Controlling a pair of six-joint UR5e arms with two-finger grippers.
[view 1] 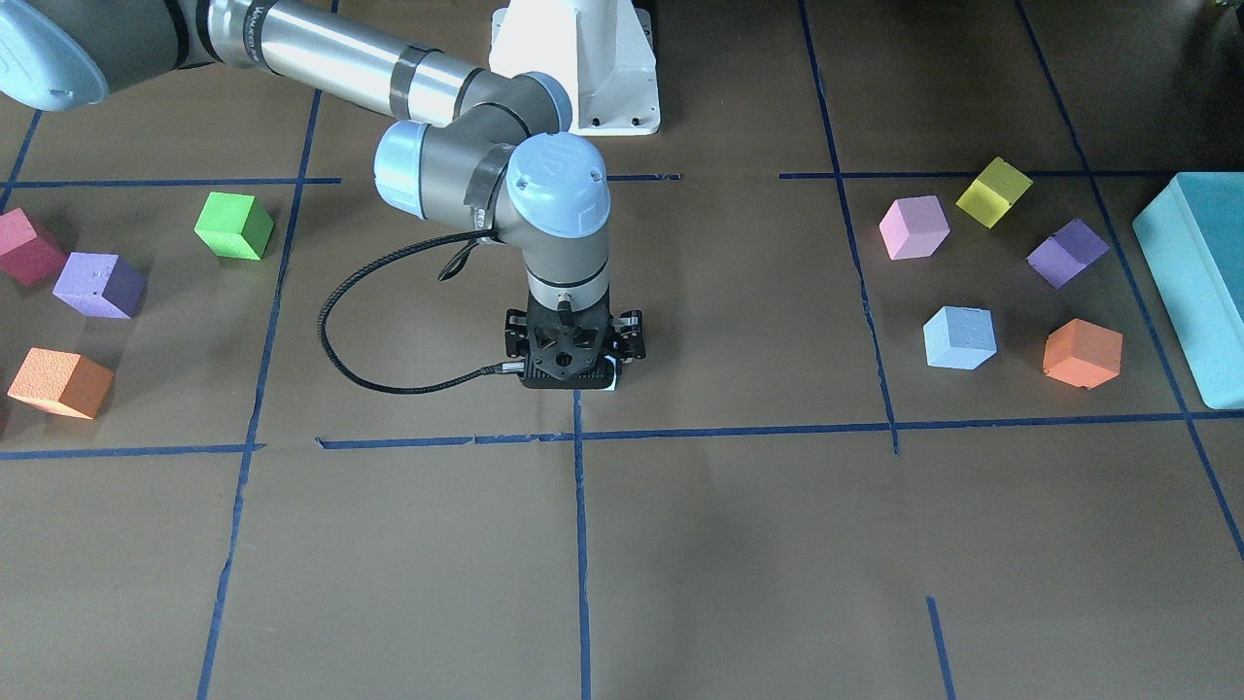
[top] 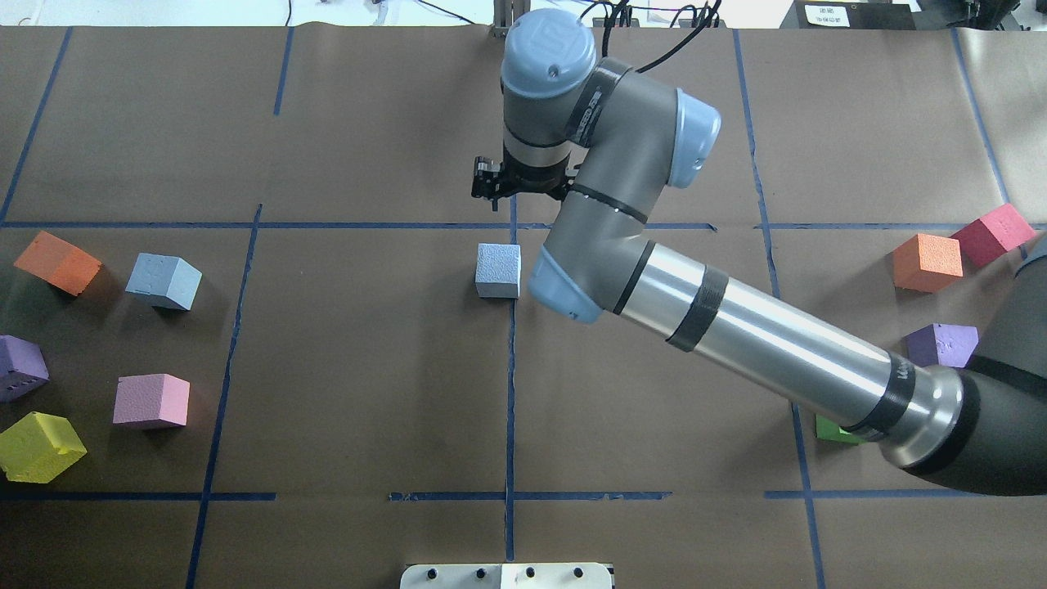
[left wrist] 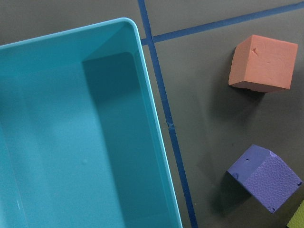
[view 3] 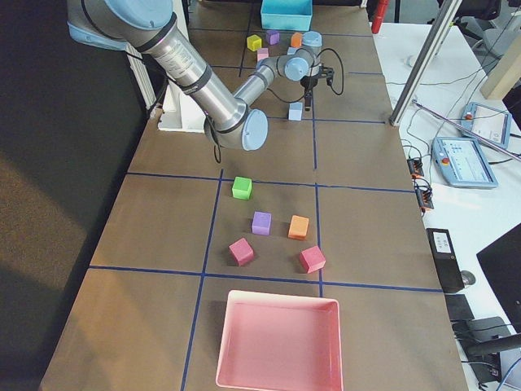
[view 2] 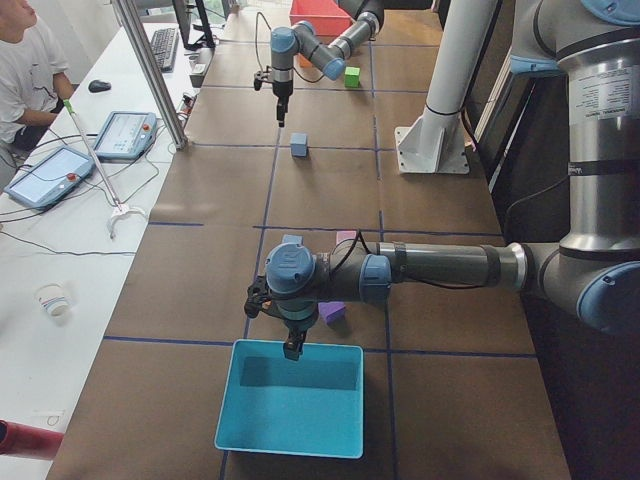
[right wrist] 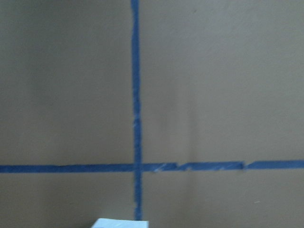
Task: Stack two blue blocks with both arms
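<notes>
— Are the right gripper (top: pixel 521 182) jaws gripping or loose?
— Loose, wide open. So is the left gripper (view 2: pixel 292 350) above the glossy teal box (view 2: pixel 290 410).
— The blocks?
— Overhead, the grainy centre blue block (top: pixel 498 270) is at the right gripper's 6 o'clock; the second blue block (top: pixel 164 281) lies at 9, well apart.

Two light blue blocks, well apart, not stacked.
The first blue block (top: pixel 498 270) sits flat and straight in the middle of the table (top: pixel 368 368). The second blue block (top: pixel 164 281) sits turned a bit, near the table's left end.

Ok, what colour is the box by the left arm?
Teal box, clearest in the left wrist view.
</notes>
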